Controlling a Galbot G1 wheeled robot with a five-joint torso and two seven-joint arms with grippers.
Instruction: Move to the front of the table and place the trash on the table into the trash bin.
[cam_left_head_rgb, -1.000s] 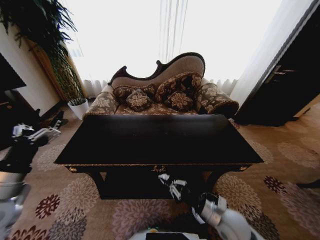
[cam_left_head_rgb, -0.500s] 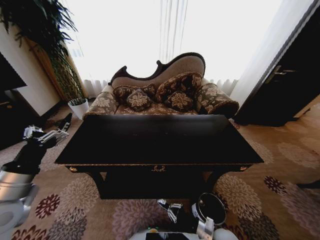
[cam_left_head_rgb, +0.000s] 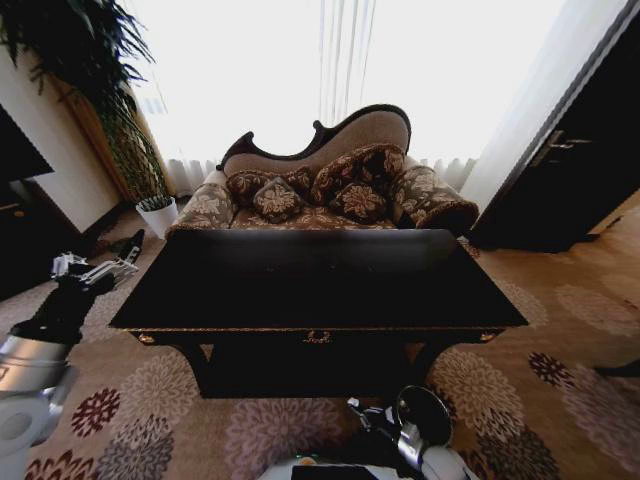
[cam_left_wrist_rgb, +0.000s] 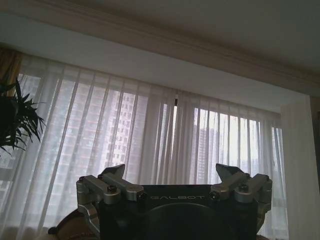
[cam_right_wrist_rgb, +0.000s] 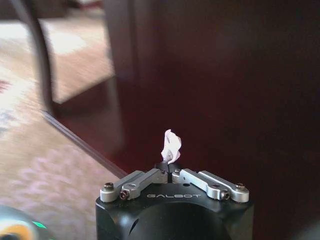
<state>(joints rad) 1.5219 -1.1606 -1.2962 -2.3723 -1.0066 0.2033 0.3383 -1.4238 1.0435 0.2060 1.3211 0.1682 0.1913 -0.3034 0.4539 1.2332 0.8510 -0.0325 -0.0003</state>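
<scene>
Two tools to watch: our right tool (cam_right_wrist_rgb: 170, 170) is pinched shut on a white scrap (cam_right_wrist_rgb: 171, 146), low in front of the black desk (cam_left_head_rgb: 318, 283), just beside the trash bin (cam_left_head_rgb: 424, 413) on the carpet. Our left tool (cam_left_wrist_rgb: 174, 181) stands open, raised off the desk's left end.

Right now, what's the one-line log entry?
right gripper: shut on white scrap, low before table | left gripper: open, raised beside table | trash bin: near right arm
</scene>
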